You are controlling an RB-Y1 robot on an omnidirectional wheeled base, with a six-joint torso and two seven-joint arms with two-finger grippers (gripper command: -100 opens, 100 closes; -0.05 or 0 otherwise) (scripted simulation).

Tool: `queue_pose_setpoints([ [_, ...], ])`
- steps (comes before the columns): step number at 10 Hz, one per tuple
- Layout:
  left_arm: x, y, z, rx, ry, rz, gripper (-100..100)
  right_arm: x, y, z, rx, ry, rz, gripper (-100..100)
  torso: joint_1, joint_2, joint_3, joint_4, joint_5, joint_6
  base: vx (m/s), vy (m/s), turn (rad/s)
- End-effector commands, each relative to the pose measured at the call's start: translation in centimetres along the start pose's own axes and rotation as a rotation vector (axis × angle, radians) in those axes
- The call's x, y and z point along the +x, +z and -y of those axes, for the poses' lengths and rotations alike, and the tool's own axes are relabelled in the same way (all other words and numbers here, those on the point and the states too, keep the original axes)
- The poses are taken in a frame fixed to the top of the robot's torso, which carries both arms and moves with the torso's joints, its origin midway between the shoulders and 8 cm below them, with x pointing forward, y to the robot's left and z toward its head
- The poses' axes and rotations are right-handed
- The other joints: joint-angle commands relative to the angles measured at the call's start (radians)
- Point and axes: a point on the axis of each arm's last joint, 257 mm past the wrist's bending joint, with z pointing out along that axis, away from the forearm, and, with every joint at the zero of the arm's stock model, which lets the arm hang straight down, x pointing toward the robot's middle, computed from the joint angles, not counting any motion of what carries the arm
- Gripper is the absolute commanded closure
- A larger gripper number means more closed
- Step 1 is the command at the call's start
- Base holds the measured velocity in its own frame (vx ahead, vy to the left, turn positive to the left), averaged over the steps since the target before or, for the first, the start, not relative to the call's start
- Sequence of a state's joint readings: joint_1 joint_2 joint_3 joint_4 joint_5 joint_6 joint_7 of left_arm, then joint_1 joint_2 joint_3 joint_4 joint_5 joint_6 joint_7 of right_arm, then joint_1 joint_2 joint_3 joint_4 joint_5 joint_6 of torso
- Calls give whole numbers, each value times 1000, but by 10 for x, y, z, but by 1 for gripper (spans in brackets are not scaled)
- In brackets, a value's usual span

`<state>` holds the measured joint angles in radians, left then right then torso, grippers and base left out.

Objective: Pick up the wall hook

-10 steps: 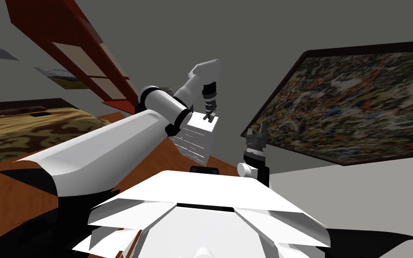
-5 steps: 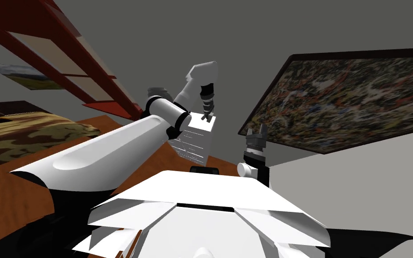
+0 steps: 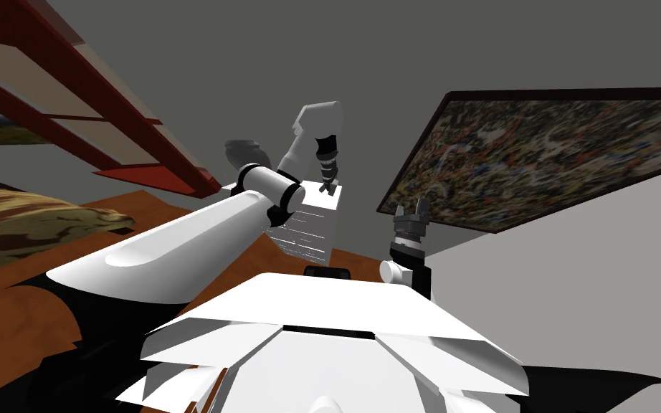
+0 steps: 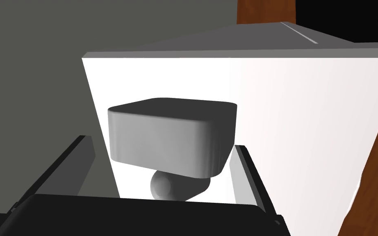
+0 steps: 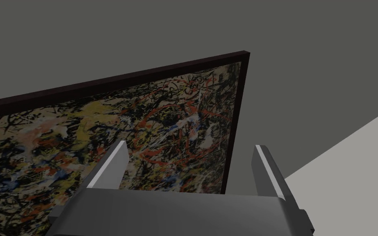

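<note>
Your left arm [image 3: 200, 236] stretches forward, wrist bent so the left gripper [image 3: 327, 188] hangs pointing down, it seems, fingers [image 4: 85, 157] spread. Your right gripper [image 3: 412, 208] stands upright close in, fingers [image 5: 110, 164] parted wide.

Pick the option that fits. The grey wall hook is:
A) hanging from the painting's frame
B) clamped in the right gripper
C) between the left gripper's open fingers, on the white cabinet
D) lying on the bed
C: the left wrist view shows the wall hook resting on the white cabinet with the left gripper open around it; the right gripper is open and holds nothing.
</note>
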<state>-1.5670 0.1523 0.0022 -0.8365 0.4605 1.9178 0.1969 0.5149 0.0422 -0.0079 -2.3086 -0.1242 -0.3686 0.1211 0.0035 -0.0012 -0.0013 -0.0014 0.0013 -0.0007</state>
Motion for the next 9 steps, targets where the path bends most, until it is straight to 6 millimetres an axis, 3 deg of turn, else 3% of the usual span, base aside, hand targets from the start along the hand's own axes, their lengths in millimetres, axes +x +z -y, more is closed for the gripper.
queue_pose_setpoints([
  [1,-12,3,-6,-6,-59,5,-100,0,0,0,0,0,0,0,0,0,0,0,0,0,1,41,-175],
  [3,-12,-1,-3,7,-50,12,-100,0,0,0,0,0,0,0,0,0,0,0,0,0,-8,25,-58],
  [4,-12,-1,-4,7,-52,13,100,0,0,0,0,0,0,0,-1,0,0,0,0,0,0,0,0],
  [8,-12,-1,-4,6,-52,13,100,0,0,0,0,0,0,0,-3,-1,-1,0,-1,0,0,0,0],
  [9,-12,-1,-4,6,-52,13,0,0,0,0,0,0,0,0,-3,-1,0,0,-1,0,0,0,0],
])
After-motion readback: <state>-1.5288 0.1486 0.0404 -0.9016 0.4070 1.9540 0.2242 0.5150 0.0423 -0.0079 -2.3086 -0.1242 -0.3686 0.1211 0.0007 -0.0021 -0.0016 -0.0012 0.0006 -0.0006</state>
